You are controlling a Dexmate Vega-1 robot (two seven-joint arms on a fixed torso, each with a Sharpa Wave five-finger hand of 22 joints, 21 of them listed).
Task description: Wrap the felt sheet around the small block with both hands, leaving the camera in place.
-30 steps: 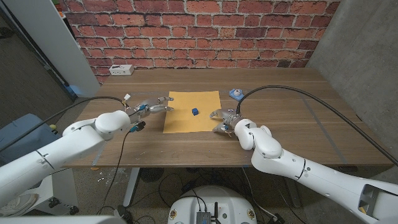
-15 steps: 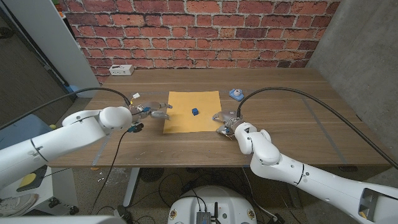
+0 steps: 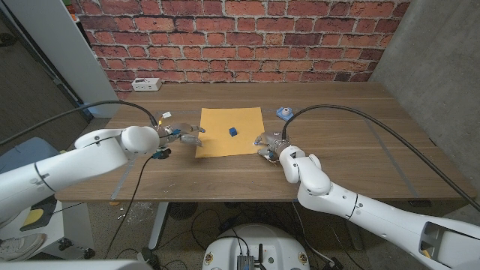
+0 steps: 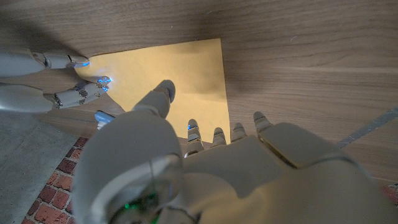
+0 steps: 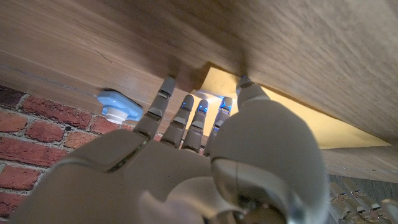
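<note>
Now both robot hands (image 3: pixel 184 134) (image 3: pixel 266 143) beside felt sheet (image 3: pixel 229 132)

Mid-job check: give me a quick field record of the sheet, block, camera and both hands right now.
felt sheet: yellow, lying flat on the wooden table, unfolded
small block: blue, on the sheet near its middle, uncovered
camera: small blue and white, on the table beyond the sheet's right far corner
left hand: at the sheet's left edge, fingers apart, holding nothing
right hand: at the sheet's right near corner, fingers apart, holding nothing
wrap: not yet begun
</note>
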